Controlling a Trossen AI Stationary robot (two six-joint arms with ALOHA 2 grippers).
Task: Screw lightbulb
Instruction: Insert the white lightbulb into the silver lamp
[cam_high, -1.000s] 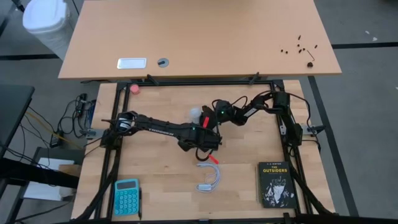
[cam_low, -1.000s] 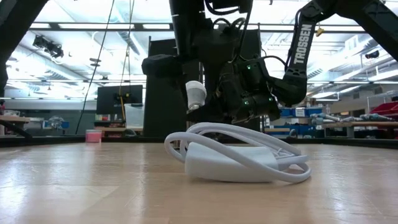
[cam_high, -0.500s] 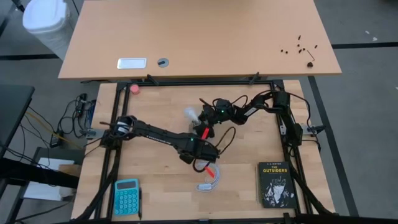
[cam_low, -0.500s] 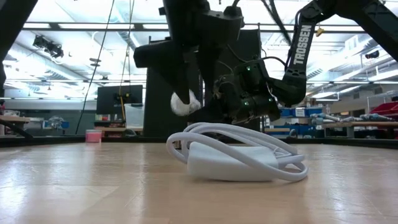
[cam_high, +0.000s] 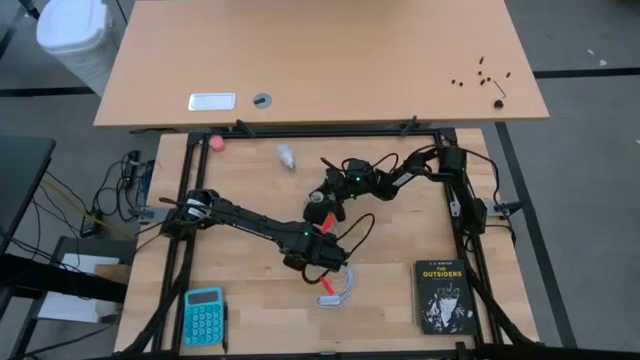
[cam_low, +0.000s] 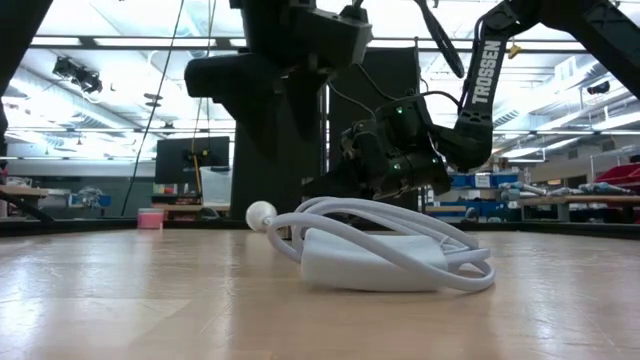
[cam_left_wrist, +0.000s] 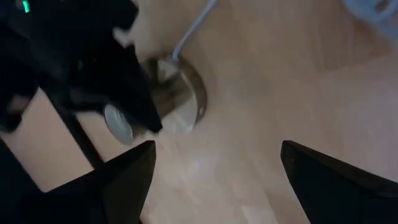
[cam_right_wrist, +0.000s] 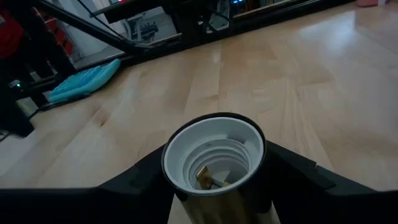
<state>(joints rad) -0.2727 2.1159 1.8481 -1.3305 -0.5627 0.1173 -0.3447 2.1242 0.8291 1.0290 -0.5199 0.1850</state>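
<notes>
Your bulb (cam_high: 287, 155) lies loose, well apart from the socket (cam_right_wrist: 214, 163); right gripper (cam_right_wrist: 214, 186) clamps the socket, left gripper (cam_left_wrist: 214, 163) gapes empty; screwing remains

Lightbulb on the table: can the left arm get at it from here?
Probably yes. The lightbulb lies alone on bare table, and the left gripper is open and empty. The right gripper, holding the socket, sits beside the route and may crowd it.

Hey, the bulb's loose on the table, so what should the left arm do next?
Probably swing the open left gripper back to the lightbulb, which lies alone near the table's far edge. The right gripper holds the empty socket, so nothing can be screwed in yet.
</notes>
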